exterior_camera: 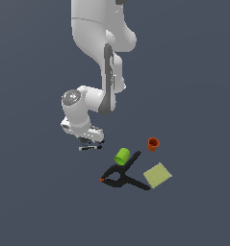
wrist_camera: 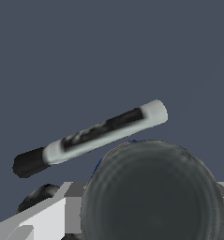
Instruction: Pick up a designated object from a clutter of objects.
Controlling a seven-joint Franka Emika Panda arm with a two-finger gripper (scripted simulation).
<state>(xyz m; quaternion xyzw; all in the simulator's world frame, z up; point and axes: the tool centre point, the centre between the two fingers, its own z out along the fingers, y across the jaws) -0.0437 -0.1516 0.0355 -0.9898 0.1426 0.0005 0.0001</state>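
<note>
Where the exterior view took in the whole scene, the desk (exterior_camera: 193, 72) was a flat, unbroken slate-grey plane that filled the frame, with no walls, edges or other room features visible. The white arm (exterior_camera: 99, 53) came down from the top centre and bent toward the left of the middle, ending low over the surface with the jaws (exterior_camera: 91, 141) just above a black-and-white marker (exterior_camera: 90, 148). To the lower right of that lay a lime-green cup (exterior_camera: 121, 156) on its side, touching or just beside the big black clamp (exterior_camera: 122, 177), which spread out below it; an orange cup (exterior_camera: 153, 143) stood apart to the upper right, and a pale yellow-green square pad (exterior_camera: 158, 175) lay beside the clamp's right-hand handle. In that view the designated object was hidden under the hand, with only a dark smudge showing there. The wrist view gave what the other could not: a dark grey roundish lump (wrist_camera: 153, 192), with a thin bluish line along its edge, filled the lower right of the frame, between pale finger parts at both lower corners, and the marker (wrist_camera: 92, 137) lay tilted just beyond it on the bare grey surface. Whether the jaws actually pressed on the lump, or how wide they stood, I could not tell. That close view showed none of the cups, clamp or pad.
</note>
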